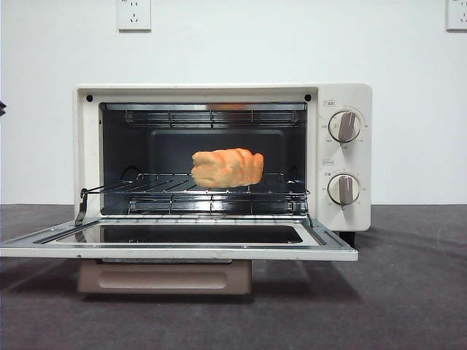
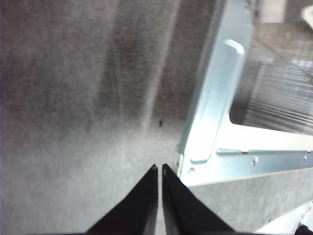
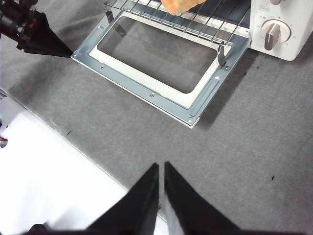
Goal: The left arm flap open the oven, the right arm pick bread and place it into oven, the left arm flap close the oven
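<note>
The cream oven (image 1: 343, 95) stands with its door (image 1: 182, 251) folded down flat. The golden bread (image 1: 228, 168) lies on the wire rack (image 1: 211, 191) inside; its edge also shows in the right wrist view as bread (image 3: 181, 5). My left gripper (image 2: 160, 169) is shut and empty, low over the mat, its tips right beside a corner of the open door (image 2: 210, 107). The right wrist view shows that same left gripper (image 3: 71, 52) at the door's corner. My right gripper (image 3: 161, 165) is shut, holds nothing, and hangs over the grey mat well back from the door (image 3: 195, 105).
Two round knobs (image 1: 344, 125) sit on the oven's right panel. Grey mat (image 1: 408, 292) covers the table on both sides of the oven. A white surface (image 3: 44, 171) lies past the table's edge near my right gripper. Wall sockets (image 1: 133, 13) hang behind.
</note>
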Motion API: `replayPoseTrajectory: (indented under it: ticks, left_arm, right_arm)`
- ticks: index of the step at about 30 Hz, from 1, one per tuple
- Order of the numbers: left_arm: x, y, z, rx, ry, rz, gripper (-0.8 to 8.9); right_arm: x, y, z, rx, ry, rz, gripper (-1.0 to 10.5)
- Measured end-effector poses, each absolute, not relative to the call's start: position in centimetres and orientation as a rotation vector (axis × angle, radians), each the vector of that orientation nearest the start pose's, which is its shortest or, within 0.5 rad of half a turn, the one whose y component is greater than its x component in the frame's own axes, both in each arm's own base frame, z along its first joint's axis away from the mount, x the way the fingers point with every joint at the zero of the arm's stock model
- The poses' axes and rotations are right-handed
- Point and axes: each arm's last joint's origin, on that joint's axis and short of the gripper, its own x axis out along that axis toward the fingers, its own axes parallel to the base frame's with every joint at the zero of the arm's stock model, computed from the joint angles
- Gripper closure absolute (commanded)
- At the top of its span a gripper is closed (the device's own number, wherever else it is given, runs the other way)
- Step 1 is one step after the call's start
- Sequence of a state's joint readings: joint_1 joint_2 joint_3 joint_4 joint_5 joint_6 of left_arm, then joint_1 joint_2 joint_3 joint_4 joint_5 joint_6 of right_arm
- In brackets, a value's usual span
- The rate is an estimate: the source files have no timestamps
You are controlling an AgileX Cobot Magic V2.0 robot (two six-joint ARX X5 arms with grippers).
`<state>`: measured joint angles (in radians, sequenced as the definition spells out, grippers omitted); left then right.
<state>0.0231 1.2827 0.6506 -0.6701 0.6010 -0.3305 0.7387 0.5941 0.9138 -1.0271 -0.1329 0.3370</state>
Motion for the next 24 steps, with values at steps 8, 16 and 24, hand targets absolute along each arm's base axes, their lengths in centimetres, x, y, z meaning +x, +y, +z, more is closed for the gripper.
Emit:
replayPoseTrajectory:
  ticks: [8,16,24]
  left_arm:
    - [20.9,-1.8,16.1,-0.669,1.381,-0.294,7.98]
    - [21.4,-2.3,15.3,-0.674,1.4,-0.326,7.98]
    - [21.4,-2.3,15.3,-0.696,1.401,-0.339,7.98]
  right_arm:
    - [6.4,6.3,32.4,0.093,0.803,0.709,9.3]
    - [6.4,6.4,32.5,0.098,0.79,0.713,9.3]
    - [6.4,6.4,32.5,0.098,0.79,0.713,9.3]
